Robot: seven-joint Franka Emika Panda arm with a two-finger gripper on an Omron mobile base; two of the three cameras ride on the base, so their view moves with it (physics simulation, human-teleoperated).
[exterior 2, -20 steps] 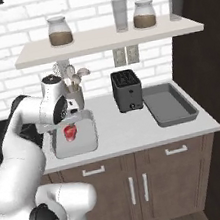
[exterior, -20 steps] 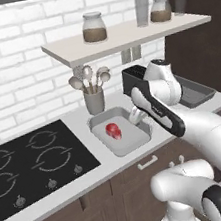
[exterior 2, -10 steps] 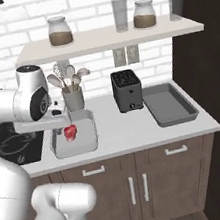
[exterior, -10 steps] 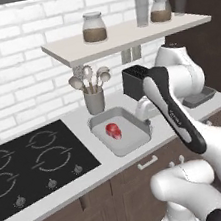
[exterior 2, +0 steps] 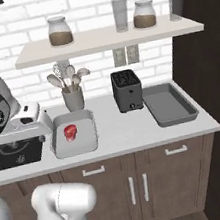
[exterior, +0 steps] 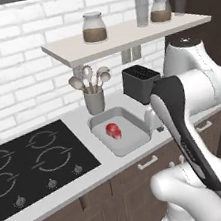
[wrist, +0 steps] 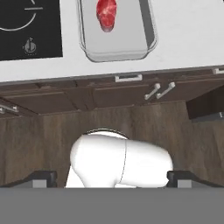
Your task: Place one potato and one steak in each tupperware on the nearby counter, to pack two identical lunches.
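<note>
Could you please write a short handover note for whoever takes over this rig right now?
Gripper: open, holding nothing, up over the floor in front of the cabinets.
Light grey tupperware on the counter, beside the cooktop: holds one steak, no potato.
Darker grey tupperware, to the right of the black toaster: nothing in it.
Done: one steak packed.
Left: a potato for the light tray, a steak and a potato for the darker one. No further steak or potato is in sight here.
</note>
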